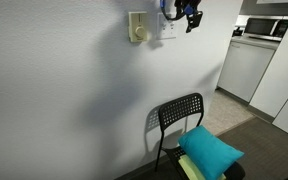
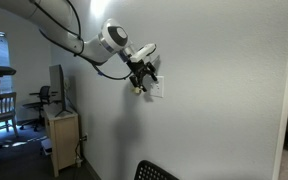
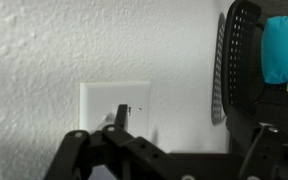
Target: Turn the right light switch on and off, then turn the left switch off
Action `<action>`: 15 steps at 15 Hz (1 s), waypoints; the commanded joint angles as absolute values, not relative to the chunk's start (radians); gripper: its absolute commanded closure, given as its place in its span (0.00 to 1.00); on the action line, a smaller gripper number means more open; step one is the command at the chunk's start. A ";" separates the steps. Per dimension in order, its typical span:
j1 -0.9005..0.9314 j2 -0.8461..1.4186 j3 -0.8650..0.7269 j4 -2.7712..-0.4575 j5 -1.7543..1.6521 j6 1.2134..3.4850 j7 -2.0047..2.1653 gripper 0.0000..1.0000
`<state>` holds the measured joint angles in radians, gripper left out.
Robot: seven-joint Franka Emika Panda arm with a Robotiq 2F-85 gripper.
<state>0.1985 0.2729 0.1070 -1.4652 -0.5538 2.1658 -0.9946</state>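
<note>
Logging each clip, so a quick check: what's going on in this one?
A Franka arm holds its tool up against the wall at the square white wall plate, which sits beside a cream plate with a round knob. The tool is right at the white plate. Whether it touches a switch, and which one, is too small to tell, as are the toggle positions.

On the wall, the gripper point(image 2: 144, 78) sits in front of the wall plate point(image 3: 99, 100), with the knob plate point(image 1: 137, 27) just beside. Below stands a chair point(image 1: 178, 122), a cushion point(image 1: 211, 150) on its seat.
</note>
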 commanded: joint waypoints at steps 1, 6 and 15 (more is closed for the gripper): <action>0.181 0.315 0.107 -1.427 -0.533 2.154 -1.002 0.00; 0.169 0.364 0.113 -1.401 -0.481 2.177 -1.012 0.00; 0.198 0.385 0.107 -1.341 -0.481 2.138 -0.986 0.00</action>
<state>0.1884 0.3728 0.1061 -1.3929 -0.4745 2.1636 -0.9923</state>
